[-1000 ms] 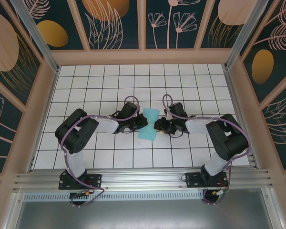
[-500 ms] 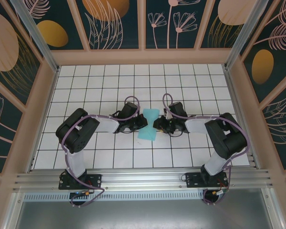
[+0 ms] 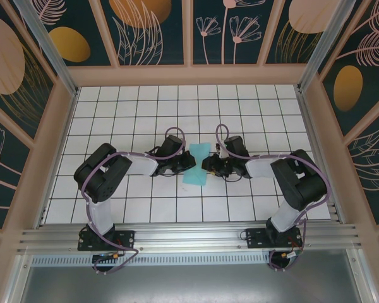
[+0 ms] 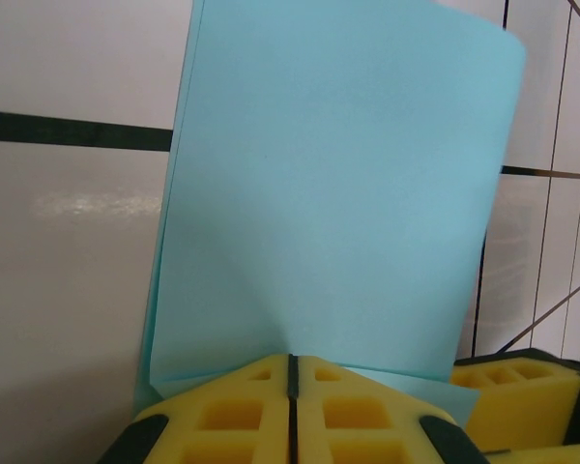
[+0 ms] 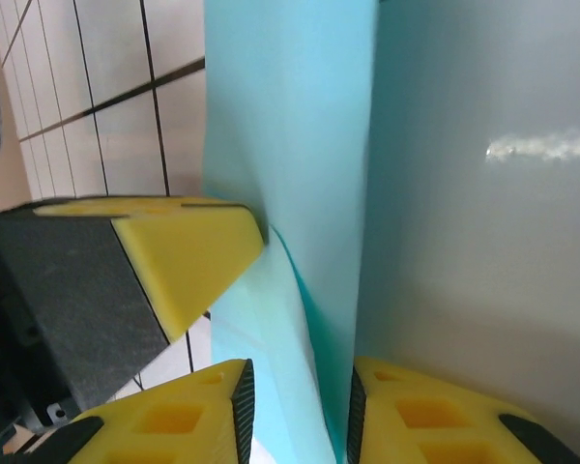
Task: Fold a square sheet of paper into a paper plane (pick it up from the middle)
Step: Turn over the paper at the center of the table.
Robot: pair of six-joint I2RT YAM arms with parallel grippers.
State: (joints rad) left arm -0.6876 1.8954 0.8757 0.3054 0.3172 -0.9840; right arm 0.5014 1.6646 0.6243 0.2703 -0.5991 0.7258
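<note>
The square sheet of paper (image 3: 199, 152) is light cyan, pinched into a bow-tie shape at the middle of the white grid table (image 3: 132, 120). My left gripper (image 3: 190, 163) comes in from the left and is shut on the sheet's left edge. In the left wrist view the yellow pads meet at the gripper (image 4: 292, 360), and the paper (image 4: 338, 193) rises from them. My right gripper (image 3: 206, 166) faces it from the right. Its jaws (image 5: 295, 382) stand apart, open, with a fold of the paper (image 5: 290, 145) between them. The left gripper's yellow finger (image 5: 188, 251) presses the sheet just beyond.
Wooden walls (image 3: 316, 126) with dark floral panels enclose the table on three sides. An aluminium rail (image 3: 189, 237) runs along the near edge at the arm bases. Open tiles lie behind and to both sides of the grippers.
The right gripper has edged slightly left toward the paper. The left gripper and the sheet have stayed put.
</note>
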